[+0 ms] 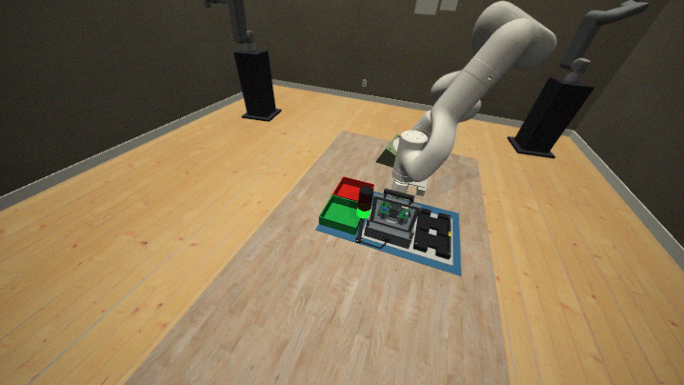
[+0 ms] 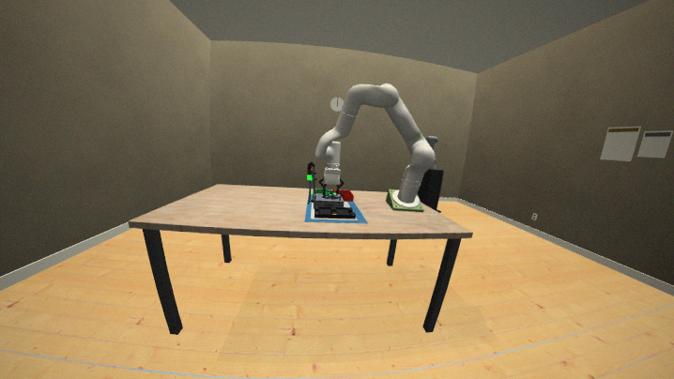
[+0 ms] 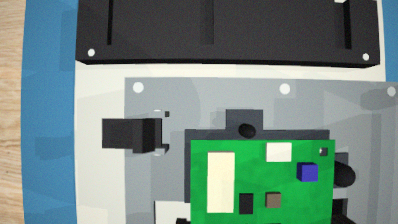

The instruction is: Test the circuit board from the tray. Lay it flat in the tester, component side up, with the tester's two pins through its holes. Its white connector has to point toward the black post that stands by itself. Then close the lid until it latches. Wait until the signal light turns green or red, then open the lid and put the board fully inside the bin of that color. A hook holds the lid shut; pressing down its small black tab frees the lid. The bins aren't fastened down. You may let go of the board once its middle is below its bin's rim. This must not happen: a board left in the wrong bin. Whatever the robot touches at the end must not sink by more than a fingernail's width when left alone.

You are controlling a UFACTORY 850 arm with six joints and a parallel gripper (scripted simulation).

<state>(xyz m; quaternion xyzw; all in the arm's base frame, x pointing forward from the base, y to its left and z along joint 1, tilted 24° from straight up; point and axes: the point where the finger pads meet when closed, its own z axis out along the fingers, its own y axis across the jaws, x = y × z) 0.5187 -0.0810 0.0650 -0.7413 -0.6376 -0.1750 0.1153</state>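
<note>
Two fingertips of the gripper [image 2: 330, 191] just show at the bottom edge of the wrist view, which crops the green circuit board [image 2: 329, 192] [image 3: 262, 175]; we judge them spread fairly wide, gripping it over the grey tester [image 1: 391, 232] [image 2: 329, 203] [image 3: 172, 100]. From the top we see bare floors in the green open bin [image 1: 336, 225] and the red open bin [image 1: 357, 180]. Only the top and exterior views show the signal light [image 1: 363, 212] [image 2: 309, 177] glowing green.
</note>
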